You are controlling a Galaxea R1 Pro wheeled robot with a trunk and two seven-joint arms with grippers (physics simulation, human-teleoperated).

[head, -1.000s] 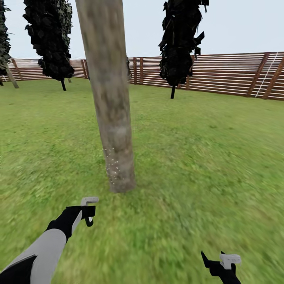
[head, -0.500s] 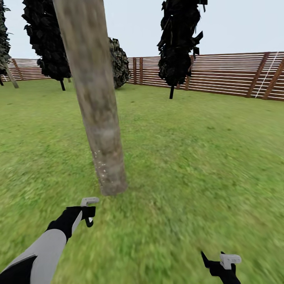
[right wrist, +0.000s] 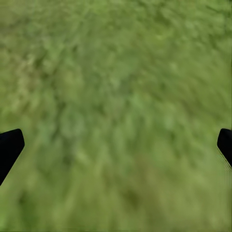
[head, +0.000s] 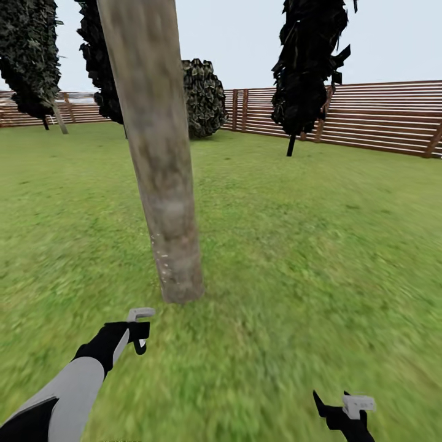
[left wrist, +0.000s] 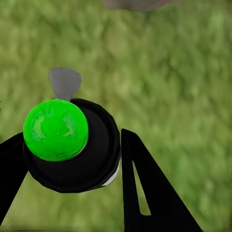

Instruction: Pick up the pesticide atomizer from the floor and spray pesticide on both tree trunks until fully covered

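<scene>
Mottled grey-tan bark of the thick tree trunk (head: 161, 153) carries pale pesticide specks (head: 161, 258) near its base, apparently on one side only. The left gripper (left wrist: 72, 159) clamps the black, green-capped atomizer (left wrist: 67, 145), nozzle trunkward; the right gripper (right wrist: 116, 145) gapes wide over grass (head: 319, 245).
</scene>
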